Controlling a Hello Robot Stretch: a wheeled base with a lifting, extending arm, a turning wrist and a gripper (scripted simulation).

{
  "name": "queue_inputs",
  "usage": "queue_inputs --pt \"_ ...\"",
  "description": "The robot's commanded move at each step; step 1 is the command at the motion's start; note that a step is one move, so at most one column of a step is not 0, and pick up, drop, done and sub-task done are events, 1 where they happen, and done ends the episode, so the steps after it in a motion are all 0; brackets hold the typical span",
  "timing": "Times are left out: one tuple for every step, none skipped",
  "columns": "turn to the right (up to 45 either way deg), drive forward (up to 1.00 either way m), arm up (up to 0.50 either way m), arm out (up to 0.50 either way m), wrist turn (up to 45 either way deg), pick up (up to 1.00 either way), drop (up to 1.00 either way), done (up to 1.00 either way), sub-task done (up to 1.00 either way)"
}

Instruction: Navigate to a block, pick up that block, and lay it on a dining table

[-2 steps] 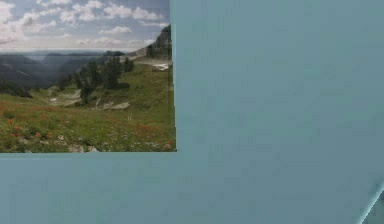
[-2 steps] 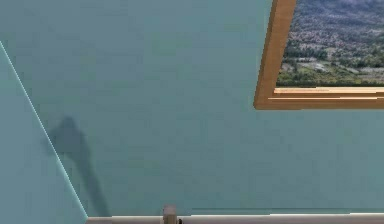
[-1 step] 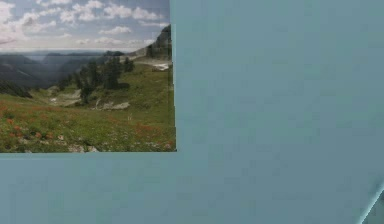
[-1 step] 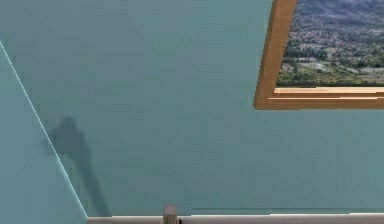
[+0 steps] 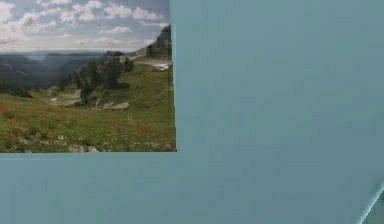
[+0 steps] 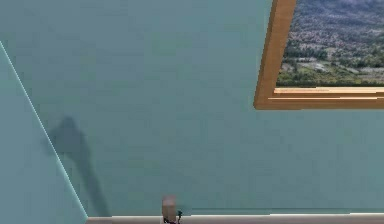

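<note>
At the bottom edge of the arm side view stands a small pinkish-grey blob (image 6: pixel 169 209) with a dark bit on its right. It is too small to name. It sits against a pale strip (image 6: pixel 280 218) that runs along the foot of the teal wall (image 6: pixel 160 100).
In the forward view a teal wall (image 5: pixel 280 110) stands close ahead, with a large mountain landscape picture (image 5: pixel 85 75) on its upper left. In the arm side view a wood-framed picture of a wooded hillside hangs at the upper right. Two walls meet in a corner (image 6: pixel 45 130) at the left.
</note>
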Motion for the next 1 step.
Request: queue_inputs --pt "0.0 0.00 0.50 0.00 0.0 0.00 0.00 0.00 0.00"
